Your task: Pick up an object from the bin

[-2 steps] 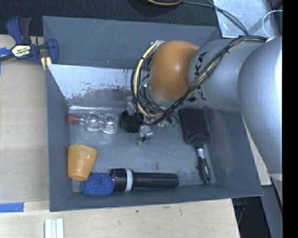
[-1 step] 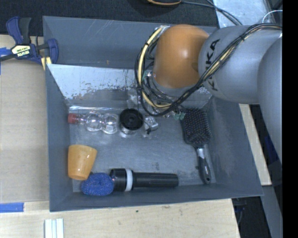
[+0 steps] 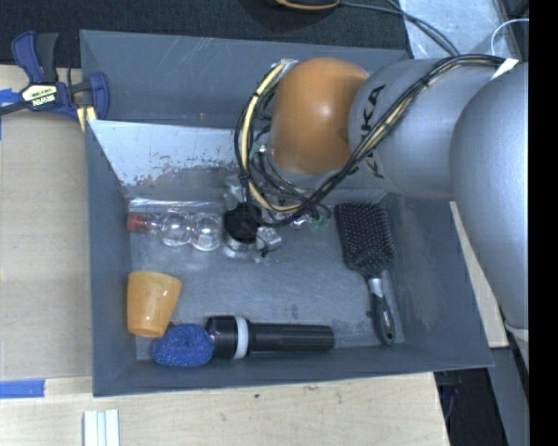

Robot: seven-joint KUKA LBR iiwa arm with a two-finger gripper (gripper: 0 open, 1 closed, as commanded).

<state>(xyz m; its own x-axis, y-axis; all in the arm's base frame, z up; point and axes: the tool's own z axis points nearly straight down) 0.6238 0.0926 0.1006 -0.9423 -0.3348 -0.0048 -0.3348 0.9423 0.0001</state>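
My gripper [image 3: 248, 237] hangs under the orange wrist cover near the middle of the bin, its tip low over the floor. Just left of it lies a clear plastic package [image 3: 181, 226] with round bubbles and a red end, touching or nearly touching the gripper. To the right lies a black hairbrush [image 3: 367, 249], bristles up, its handle pointing toward the front wall.
An orange cup [image 3: 151, 302] lies on its side at the front left. A blue scrubby ball [image 3: 182, 348] sits beside a black cylinder with a white band [image 3: 270, 337] along the front wall. The arm covers the bin's back right.
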